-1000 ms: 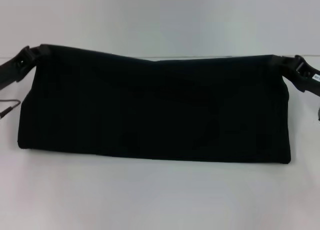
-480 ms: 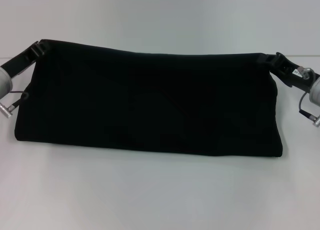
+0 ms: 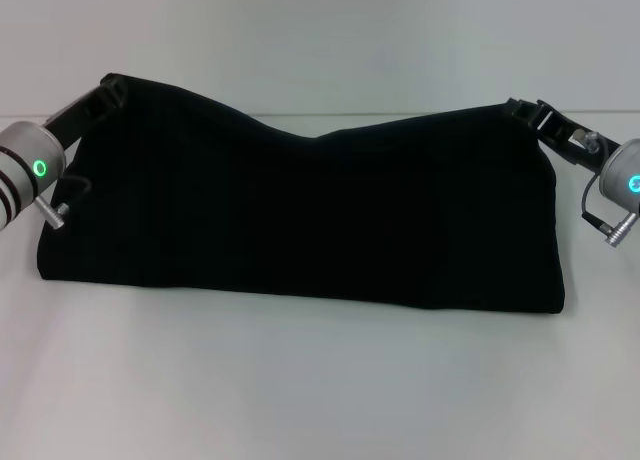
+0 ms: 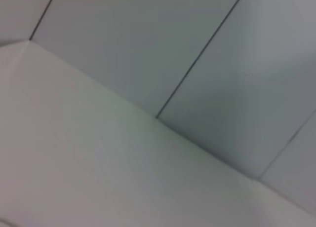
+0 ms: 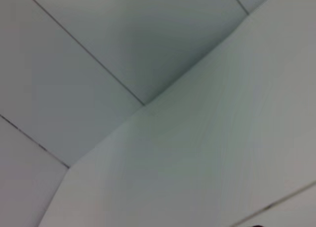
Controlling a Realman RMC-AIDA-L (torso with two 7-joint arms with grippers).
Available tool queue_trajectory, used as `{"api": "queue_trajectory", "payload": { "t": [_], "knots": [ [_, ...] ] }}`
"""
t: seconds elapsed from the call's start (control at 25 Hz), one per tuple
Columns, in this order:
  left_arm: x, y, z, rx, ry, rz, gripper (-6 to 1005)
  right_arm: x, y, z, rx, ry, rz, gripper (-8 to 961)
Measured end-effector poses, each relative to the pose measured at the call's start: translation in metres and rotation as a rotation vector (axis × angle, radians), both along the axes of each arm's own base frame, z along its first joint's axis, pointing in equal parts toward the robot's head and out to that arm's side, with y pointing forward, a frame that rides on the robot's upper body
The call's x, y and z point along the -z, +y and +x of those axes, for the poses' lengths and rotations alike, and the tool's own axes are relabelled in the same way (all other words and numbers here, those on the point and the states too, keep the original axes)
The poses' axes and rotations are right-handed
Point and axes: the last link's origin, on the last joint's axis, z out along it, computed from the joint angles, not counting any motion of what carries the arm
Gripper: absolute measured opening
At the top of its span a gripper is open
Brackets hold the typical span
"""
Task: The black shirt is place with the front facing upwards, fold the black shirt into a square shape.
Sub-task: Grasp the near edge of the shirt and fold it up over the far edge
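Stretching across the white table (image 3: 320,380), the black shirt (image 3: 300,220) fills most of my head view and hides the table's far edge behind it. Past the shirt I see only a pale wall (image 3: 320,40), and the line where wall meets table shows just above the dip in the cloth. Nothing else lies near the shirt.

My left claw (image 3: 112,88) is clamped on the shirt's upper left corner, holding it up off the table. My right claw (image 3: 520,110) is clamped on the upper right corner, at about the same height. Between the two corners the top edge sags into a shallow dip, a little left of the middle. The shirt hangs down from both claws like a wide dark band, and its lower edge rests on the table, running nearly straight from below the left claw to below the right one. Its front lettering and neck label cannot be made out in the dark cloth.

My wrists sit outside the shirt's two ends, the left with a green light glowing, the right with a blue one. My wrist views show no cloth at all, only the pale wall (image 4: 207,49) with thin dark seams and the white table (image 4: 74,153) meeting it.
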Motion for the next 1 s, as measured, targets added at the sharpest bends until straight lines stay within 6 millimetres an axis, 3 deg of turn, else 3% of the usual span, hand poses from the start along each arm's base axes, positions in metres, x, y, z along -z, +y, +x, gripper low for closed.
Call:
{"api": "queue_trajectory", "payload": {
  "t": [0.08,0.28,0.44,0.6,0.88,1.0],
  "knots": [
    [0.0,0.0,0.0,-0.002,-0.006,0.033,81,0.001,0.0,0.0,-0.005,-0.007,0.024,70],
    [-0.002,-0.005,-0.007,-0.035,-0.054,0.085,182,0.001,0.002,0.004,0.031,-0.013,0.055,291],
    [-0.002,-0.009,-0.012,-0.05,-0.066,0.092,263,0.002,0.004,0.008,0.086,0.009,0.072,400],
    [0.001,-0.013,-0.015,-0.051,-0.078,0.082,426,0.002,0.004,0.007,0.088,0.01,0.072,508],
    [0.012,-0.03,-0.016,0.013,-0.142,0.023,676,0.0,-0.002,0.016,0.099,0.018,0.071,600],
    [0.016,-0.043,-0.017,0.05,-0.217,-0.021,674,0.002,-0.011,0.021,0.077,0.018,0.05,599]
  ]
}}
